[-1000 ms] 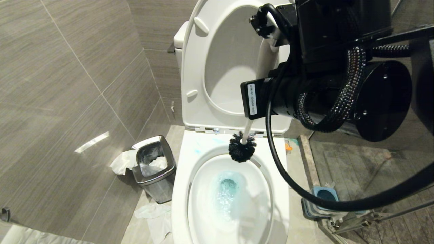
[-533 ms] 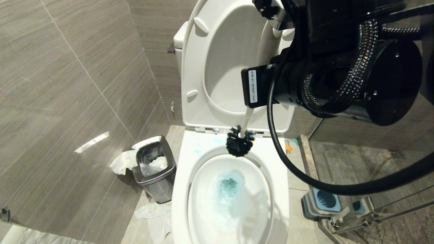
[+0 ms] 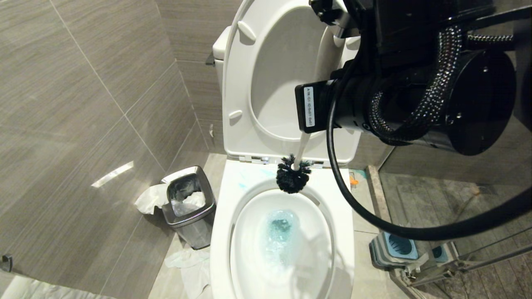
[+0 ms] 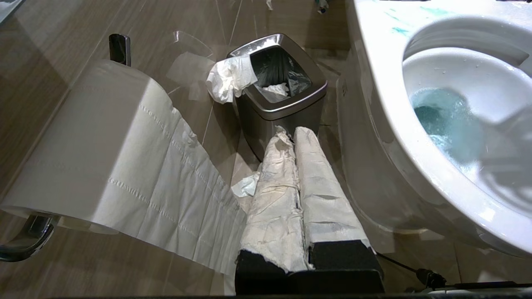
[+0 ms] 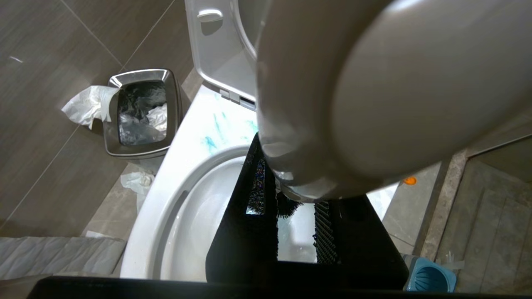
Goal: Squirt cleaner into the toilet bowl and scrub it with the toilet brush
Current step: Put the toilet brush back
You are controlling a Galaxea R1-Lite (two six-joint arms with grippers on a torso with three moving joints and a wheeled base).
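The toilet bowl [image 3: 224, 232] stands open, its water tinted teal by the cleaner [image 3: 279, 232]. More cleaner smears mark the rear rim [image 5: 212, 139]. My right gripper [image 5: 291, 187] is shut on the white handle of the toilet brush [image 3: 302, 148], high in front of the raised lid. The handle's rounded end fills much of the right wrist view. The black bristle head [image 3: 293, 178] hangs over the bowl's rear rim, above the water. My left gripper [image 4: 291, 133], its fingers wrapped in white tape, is shut and empty, parked low beside the bowl [image 4: 374, 137].
A steel waste bin [image 3: 189, 205] with tissue spilling out stands left of the toilet, and crumpled paper [image 3: 187, 261] lies on the floor. A toilet paper roll [image 4: 91, 158] hangs by my left arm. The blue brush holder [image 3: 399, 246] sits on the floor at right, by a glass partition.
My right arm has risen a little, lifting the brush head slightly up and back toward the rear rim. The arm's cable now hides less of the blue holder in the head view.
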